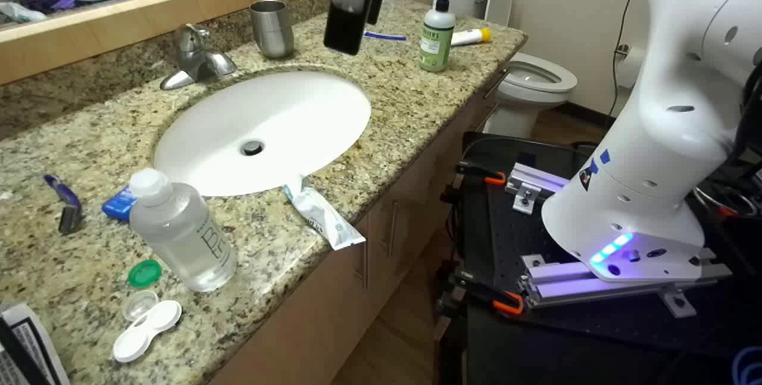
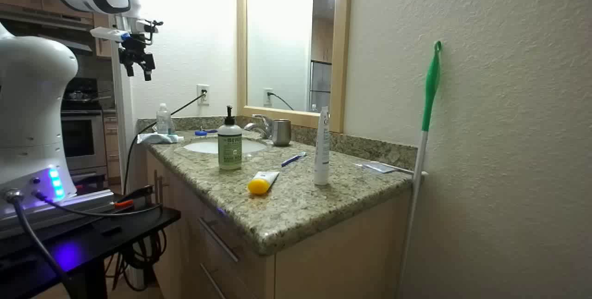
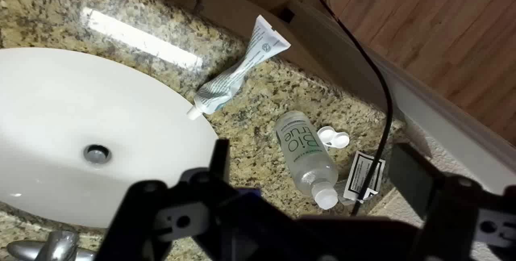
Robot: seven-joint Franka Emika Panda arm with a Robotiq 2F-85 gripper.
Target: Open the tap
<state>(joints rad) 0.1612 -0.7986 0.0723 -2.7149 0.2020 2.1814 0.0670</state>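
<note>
Fingers [image 3: 412,180]: black to dark grey. Between them in the wrist view: clear bottle [image 3: 305,148], white cap, lettering dark and green; lens case [image 3: 333,137], white. Past the fingers: white tube [image 3: 238,76], dark print, touch of teal. Outside one finger: basin [image 3: 133,103], plain white; tap [image 3: 59,245], silver-grey. Worktop [image 3: 250,132] below the fingers speckled tan, brown, grey, black. Well apart from the fingers, both exterior views: soap bottle [image 2: 230,155], green label, black pump; yellow-capped tube [image 2: 263,182], body white. Lower than the fingers, in an exterior view: lid [image 1: 144,273], bright green; razor [image 1: 71,200], purple-blue and dark.
</note>
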